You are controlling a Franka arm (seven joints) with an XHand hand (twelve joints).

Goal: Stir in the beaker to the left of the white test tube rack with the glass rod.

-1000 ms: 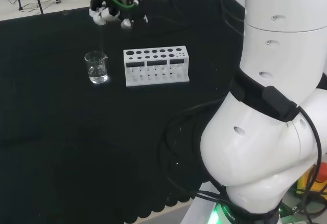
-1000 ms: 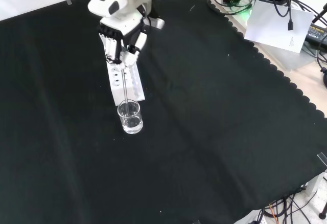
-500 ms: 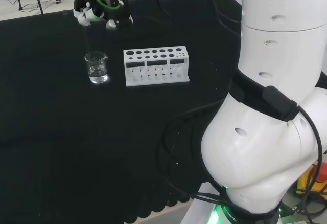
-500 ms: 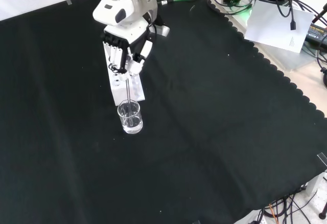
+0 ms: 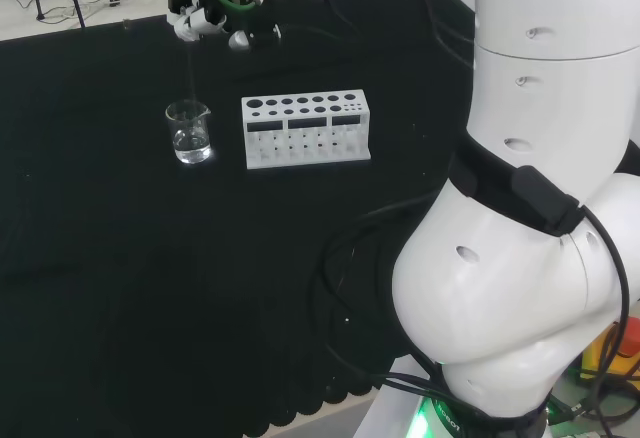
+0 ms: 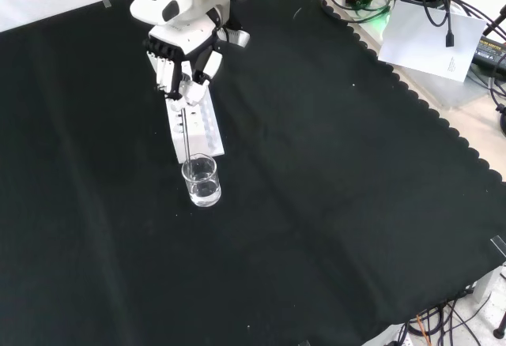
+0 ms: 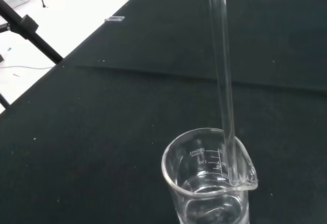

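The beaker's (image 7: 209, 183) base is cut off in the wrist view; the glass rod's (image 7: 223, 81) tip blurs inside it.

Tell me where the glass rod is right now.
The glass rod hangs from the hand, its lower end inside the beaker near the spout side of the rim. In the head view the beaker stands left of the white test tube rack.

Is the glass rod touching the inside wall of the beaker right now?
Cannot tell. In the wrist view the glass rod dips into the beaker right beside its rim near the spout, but clear glass hides any contact or gap.
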